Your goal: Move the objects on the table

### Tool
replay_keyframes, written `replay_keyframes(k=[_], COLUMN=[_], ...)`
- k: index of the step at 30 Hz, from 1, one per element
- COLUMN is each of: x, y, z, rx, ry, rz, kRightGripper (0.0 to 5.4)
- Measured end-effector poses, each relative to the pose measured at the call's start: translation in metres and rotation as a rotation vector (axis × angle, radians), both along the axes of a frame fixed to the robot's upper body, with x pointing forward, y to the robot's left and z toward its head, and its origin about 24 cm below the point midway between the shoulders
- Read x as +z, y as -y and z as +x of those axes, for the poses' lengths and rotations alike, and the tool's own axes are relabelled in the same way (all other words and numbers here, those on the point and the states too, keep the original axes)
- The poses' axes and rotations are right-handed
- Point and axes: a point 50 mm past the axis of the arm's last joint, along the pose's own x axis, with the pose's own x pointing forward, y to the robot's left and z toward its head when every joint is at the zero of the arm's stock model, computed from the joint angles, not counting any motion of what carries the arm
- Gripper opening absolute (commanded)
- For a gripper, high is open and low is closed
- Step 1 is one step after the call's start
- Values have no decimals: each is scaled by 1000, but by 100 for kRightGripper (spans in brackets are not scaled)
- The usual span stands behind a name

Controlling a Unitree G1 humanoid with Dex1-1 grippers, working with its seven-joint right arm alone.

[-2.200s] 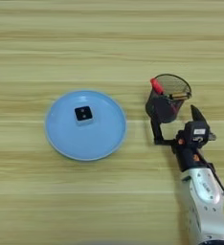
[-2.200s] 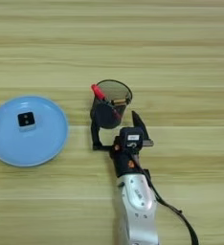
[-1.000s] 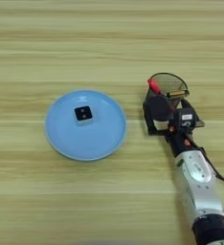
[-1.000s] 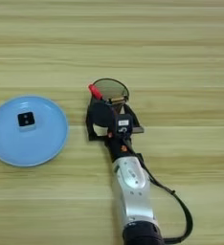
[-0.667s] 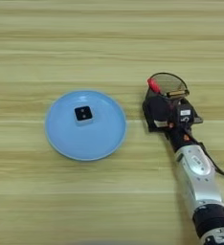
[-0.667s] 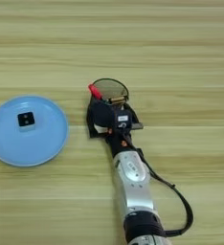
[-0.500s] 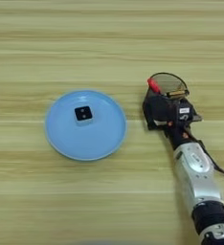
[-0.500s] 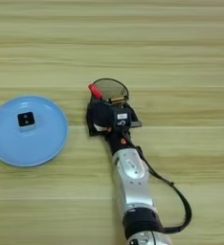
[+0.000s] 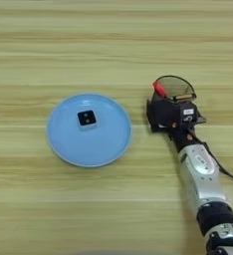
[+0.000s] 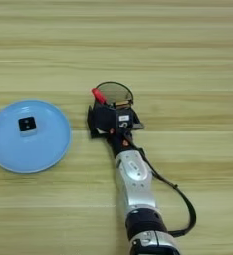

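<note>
Pincer (image 9: 161,115) advanced onto mesh cup (image 9: 174,87) since earlier frames; fingers open; red pen (image 9: 160,88) inside; removal likely next.

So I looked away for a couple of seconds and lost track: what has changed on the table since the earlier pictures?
The right gripper has moved forward, away from the robot, from just short of the black mesh cup to right up against its near side; the forearm now stretches further across the table. Its fingers are still open. The cup and the red pen shifted slightly left; the blue plate and the small black block stayed put.
</note>
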Motion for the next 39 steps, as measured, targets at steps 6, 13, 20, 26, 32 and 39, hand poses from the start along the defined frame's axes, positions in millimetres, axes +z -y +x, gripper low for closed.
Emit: replay_keyframes(k=[6,13,20,26,32,39], x=[1,0,0,0,-1,-7], y=[-1,-1,1,1,-1,-3], z=[0,-3,-15,-27,-39,-48], rx=[14,17,16,21,19,18], ry=[8,14,28,30,25,-10], rz=[5,0,-12,-18,-11,-12], kRightGripper=[468,468,468,468,467,538])
